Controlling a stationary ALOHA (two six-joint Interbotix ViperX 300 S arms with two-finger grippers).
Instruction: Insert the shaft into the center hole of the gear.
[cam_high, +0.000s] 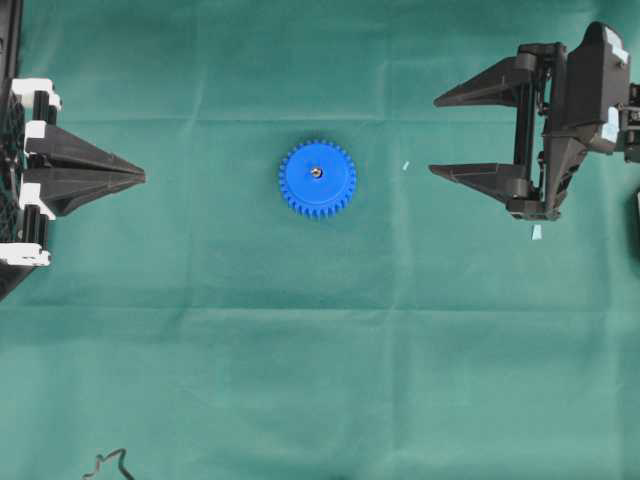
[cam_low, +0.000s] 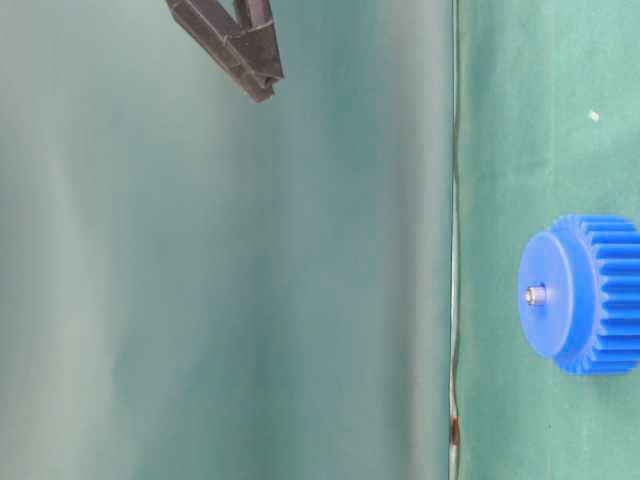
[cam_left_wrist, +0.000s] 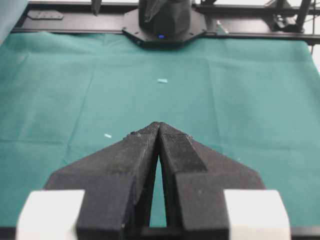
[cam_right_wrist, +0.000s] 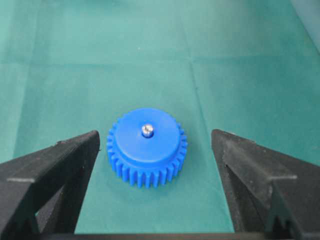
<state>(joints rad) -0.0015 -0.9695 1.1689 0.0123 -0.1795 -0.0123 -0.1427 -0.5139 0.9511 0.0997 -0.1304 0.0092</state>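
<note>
The blue gear (cam_high: 317, 178) lies flat on the green cloth at mid-table. The silver shaft (cam_high: 316, 172) stands upright in its center hole, which the pin fills and hides. In the table-level view the shaft (cam_low: 536, 295) sticks out a little from the face of the gear (cam_low: 585, 295). My right gripper (cam_high: 434, 136) hangs open to the right of the gear, apart from it. The right wrist view shows the gear (cam_right_wrist: 146, 146) and shaft (cam_right_wrist: 147, 130) ahead of the right gripper (cam_right_wrist: 155, 134), whose jaws hold nothing. My left gripper (cam_high: 143, 176) is shut and empty at the far left; its tip (cam_left_wrist: 159, 125) is well to the left of the gear.
Two small pale scraps (cam_high: 405, 166) (cam_high: 536, 232) lie on the cloth near the right gripper. A dark cable end (cam_high: 112, 462) shows at the bottom left. The right arm's black base (cam_left_wrist: 165, 20) stands at the far table edge.
</note>
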